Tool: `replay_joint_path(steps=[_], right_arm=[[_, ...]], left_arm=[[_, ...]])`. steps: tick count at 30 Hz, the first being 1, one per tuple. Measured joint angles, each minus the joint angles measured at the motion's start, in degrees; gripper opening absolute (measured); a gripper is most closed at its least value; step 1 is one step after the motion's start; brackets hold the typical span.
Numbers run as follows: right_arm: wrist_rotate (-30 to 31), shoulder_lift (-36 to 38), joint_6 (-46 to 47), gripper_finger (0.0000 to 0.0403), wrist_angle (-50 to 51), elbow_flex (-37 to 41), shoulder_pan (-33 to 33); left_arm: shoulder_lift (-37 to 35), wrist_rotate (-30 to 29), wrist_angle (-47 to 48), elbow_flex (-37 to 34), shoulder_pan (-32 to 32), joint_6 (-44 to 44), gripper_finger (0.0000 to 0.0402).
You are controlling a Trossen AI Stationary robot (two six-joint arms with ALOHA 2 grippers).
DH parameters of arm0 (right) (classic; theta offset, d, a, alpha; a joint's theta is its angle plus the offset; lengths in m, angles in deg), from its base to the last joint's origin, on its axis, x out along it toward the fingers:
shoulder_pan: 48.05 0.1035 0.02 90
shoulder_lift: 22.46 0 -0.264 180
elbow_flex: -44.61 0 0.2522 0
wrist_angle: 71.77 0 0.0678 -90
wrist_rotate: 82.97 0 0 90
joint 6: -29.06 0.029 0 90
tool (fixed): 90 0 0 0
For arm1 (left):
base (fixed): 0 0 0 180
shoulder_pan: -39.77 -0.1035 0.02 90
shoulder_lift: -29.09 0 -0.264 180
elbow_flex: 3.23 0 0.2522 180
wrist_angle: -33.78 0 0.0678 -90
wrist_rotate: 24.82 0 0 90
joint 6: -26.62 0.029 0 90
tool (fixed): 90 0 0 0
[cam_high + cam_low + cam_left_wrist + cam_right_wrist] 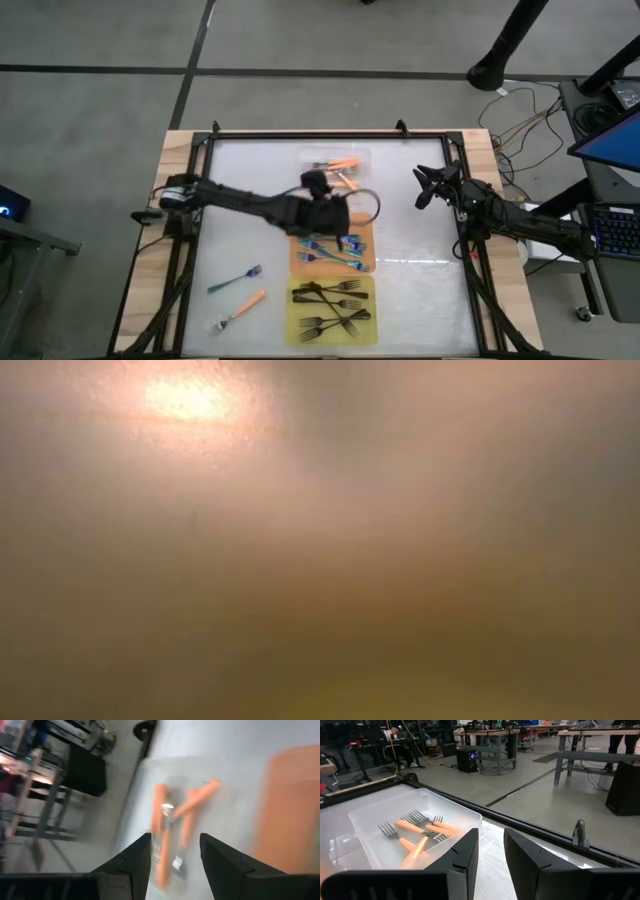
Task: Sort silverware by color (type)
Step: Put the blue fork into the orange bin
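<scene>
Left tool [172,851]: released, empty, hovering over the clear tray [352,157] where orange forks [345,165] collect.
Right tool [428,187]: parted, waiting far right.
Bench [420,290]: teal forks [335,250] on orange tray, black forks [335,305] on yellow (two strays near left).

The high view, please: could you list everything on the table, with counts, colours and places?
Clear tray: one, far middle of the table, holding several orange-handled forks.
Orange tray: one, centre, holding several teal-handled forks.
Yellow tray: one, near edge, holding several black forks.
Loose teal-handled fork: one, near left on the table.
Loose orange-handled fork: one, beside it, nearer the edge.
Table: one, white top with a wooden rim.
Left gripper: fingers open, empty, between the clear and orange trays.
Right gripper: fingers open, empty, waiting at the right edge.
</scene>
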Motion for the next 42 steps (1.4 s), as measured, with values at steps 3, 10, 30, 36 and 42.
replay_joint_path(steps=[3,10,30,36,42], right_arm=[[0.0,0.0,0.0,0.0084,0.0,0.0,0.0],[0.0,0.0,0.0,0.0084,0.0,0.0,0.0],[0.0,0.0,0.0,0.0084,0.0,0.0,0.0],[0.0,0.0,0.0,0.0084,0.0,0.0,0.0],[0.0,0.0,0.0,0.0084,0.0,0.0,0.0]], left_arm=[[-1.7,2.7,7.3,0.0,4.2,-9.8,0.0149],[-4.5,20.2,25.6,-0.1,12.0,-37.6,0.0149],[-7.0,44.8,36.4,-8.0,23.6,-76.4,0.0149],[-12.1,47.3,32.1,-17.2,23.6,-81.8,0.0149],[-17.8,49.8,20.0,-29.9,23.6,-83.6,0.0149]])
